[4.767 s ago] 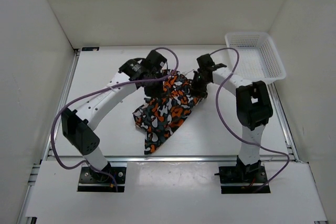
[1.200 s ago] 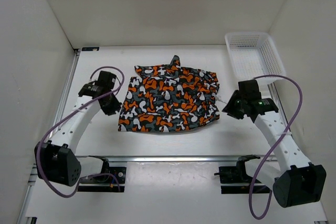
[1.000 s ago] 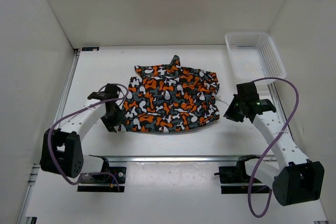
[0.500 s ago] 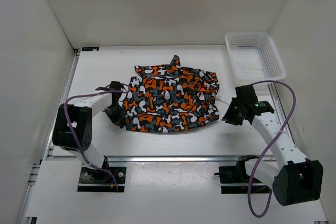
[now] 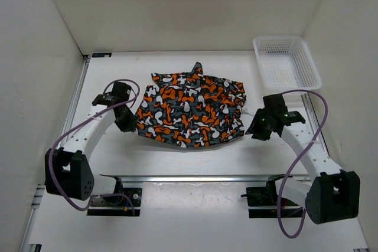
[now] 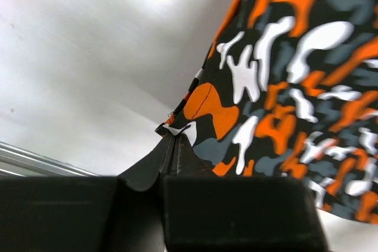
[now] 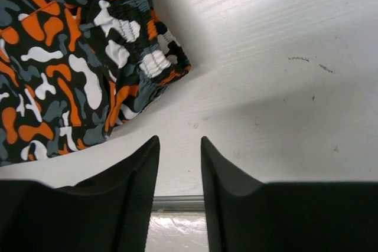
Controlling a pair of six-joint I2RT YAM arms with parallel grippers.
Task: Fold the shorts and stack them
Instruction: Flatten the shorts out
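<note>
The camouflage shorts (image 5: 192, 110) lie spread flat in the middle of the table, waistband to the right. My left gripper (image 5: 129, 124) is at their near left corner. In the left wrist view (image 6: 175, 138) it is shut on that corner of the shorts (image 6: 283, 75), which hangs slightly raised off the table. My right gripper (image 5: 255, 131) is open and empty just right of the waistband's near corner. In the right wrist view (image 7: 179, 140) it is over bare table, with the shorts (image 7: 71, 69) up and to the left.
A white mesh basket (image 5: 302, 70) stands at the back right corner. The table (image 5: 195, 157) ends in a metal rail along its near edge. White walls close in the left, back and right sides.
My left gripper came in to the shorts' near left corner, shut on it and drew it up and inward. My right gripper moved off to the right and opened.
</note>
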